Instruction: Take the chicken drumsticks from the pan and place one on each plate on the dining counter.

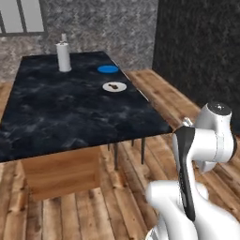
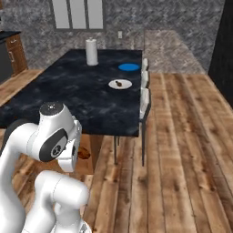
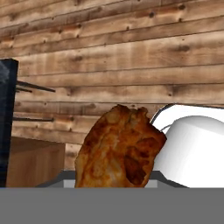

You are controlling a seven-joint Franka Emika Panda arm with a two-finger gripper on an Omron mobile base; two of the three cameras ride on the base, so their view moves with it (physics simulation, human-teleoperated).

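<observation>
No readable text, labels or signs anywhere

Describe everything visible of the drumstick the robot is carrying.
The carried drumstick is orange-brown with darker roasted patches and a bumpy, glossy skin. In the hand view its thick end rises just above the claw, which is shut on it; its lower end is hidden. In the right base view it shows as a small brown lump under the wrist, above the wooden floor.
</observation>
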